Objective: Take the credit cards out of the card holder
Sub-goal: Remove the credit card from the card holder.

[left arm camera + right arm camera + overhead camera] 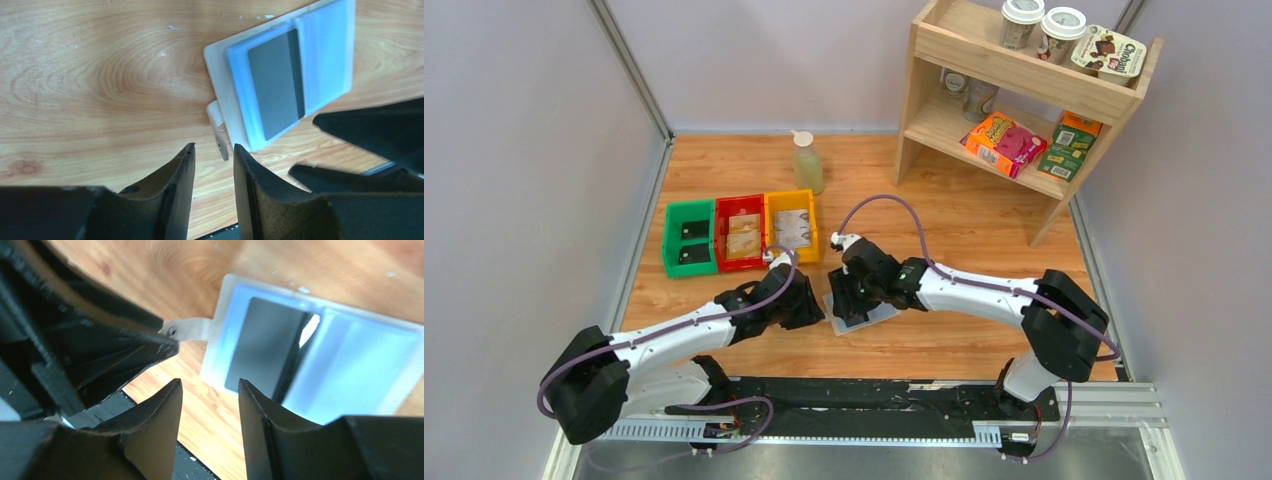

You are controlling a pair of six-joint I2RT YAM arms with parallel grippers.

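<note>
The card holder (879,317) lies open on the wooden table between my two grippers, pale blue inside with a beige rim. In the left wrist view one dark grey credit card (275,90) sits in a sleeve of the card holder (325,55), and the clasp tab (217,125) sticks out toward me. My left gripper (212,147) is open just short of that tab, holding nothing. My right gripper (207,382) is open over the near edge of the card holder (350,360), beside the credit card (260,350), also holding nothing.
Green (689,235), red (742,232) and yellow (792,225) bins with cards in them stand left of the grippers. A bottle (806,162) stands behind them. A wooden shelf (1024,90) with groceries fills the back right. The two grippers are close together.
</note>
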